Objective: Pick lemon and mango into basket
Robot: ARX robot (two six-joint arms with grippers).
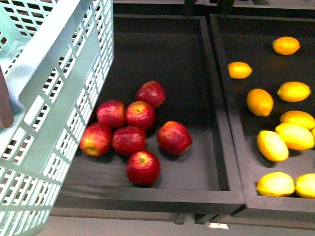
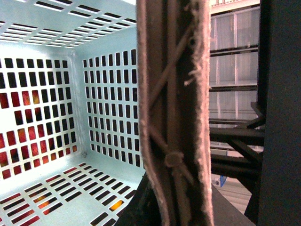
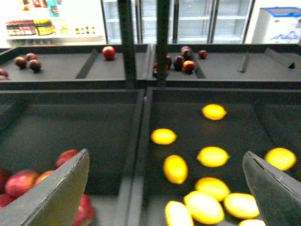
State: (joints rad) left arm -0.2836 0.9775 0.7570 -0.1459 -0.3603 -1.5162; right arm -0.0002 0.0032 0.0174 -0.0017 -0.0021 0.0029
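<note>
The pale teal basket (image 1: 54, 98) hangs tilted at the left of the front view. My left gripper (image 2: 174, 209) is shut on its brown handle (image 2: 174, 94). The slotted inside of the basket (image 2: 47, 56) looks empty. Several yellow lemons (image 1: 272, 145) lie in the right-hand black bin. My right gripper (image 3: 167, 186) is open and empty above those lemons (image 3: 202, 206), with its fingers (image 3: 61, 188) spread wide. No fruit that I can tell to be the mango shows. Neither gripper shows in the front view.
Several red apples (image 1: 129, 140) lie in the middle black bin, beside the basket. A raised black divider (image 1: 216, 108) separates the apple and lemon bins. Further bins with apples (image 3: 108, 52) and dark fruits stand behind, then glass-door fridges.
</note>
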